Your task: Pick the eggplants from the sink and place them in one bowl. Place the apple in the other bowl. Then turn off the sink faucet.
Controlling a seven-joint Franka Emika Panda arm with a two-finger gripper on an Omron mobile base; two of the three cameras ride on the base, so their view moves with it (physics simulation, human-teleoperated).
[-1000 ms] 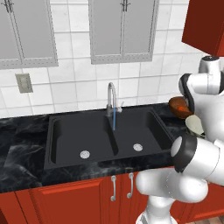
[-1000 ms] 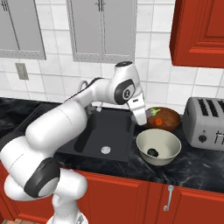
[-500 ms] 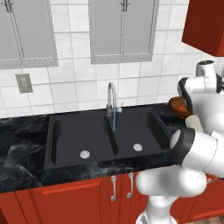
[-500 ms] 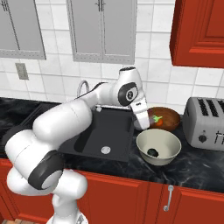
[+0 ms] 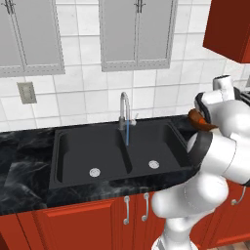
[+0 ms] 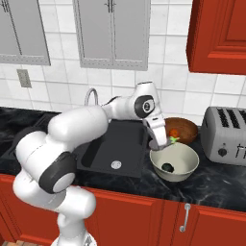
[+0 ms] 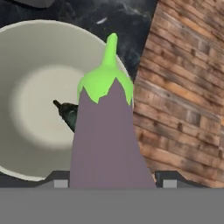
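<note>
The sink [image 5: 117, 151] is set into the table [image 5: 24, 171], with the faucet [image 5: 124, 114] behind it at the middle. To the right of the sink sits the pale bowl [image 6: 174, 162], near the front edge. The dark eggplant [image 6: 167, 166] lies in it. The wooden bowl [image 6: 182, 129] sits just behind the pale bowl, with the apple [image 6: 174, 132] in it. A toaster [image 6: 225, 135] stands to the right of both bowls. The pale eggplant [image 7: 107, 131] is between the fingers [image 7: 168, 178], above the pale bowl's front rim, away from the wooden bowl.
</note>
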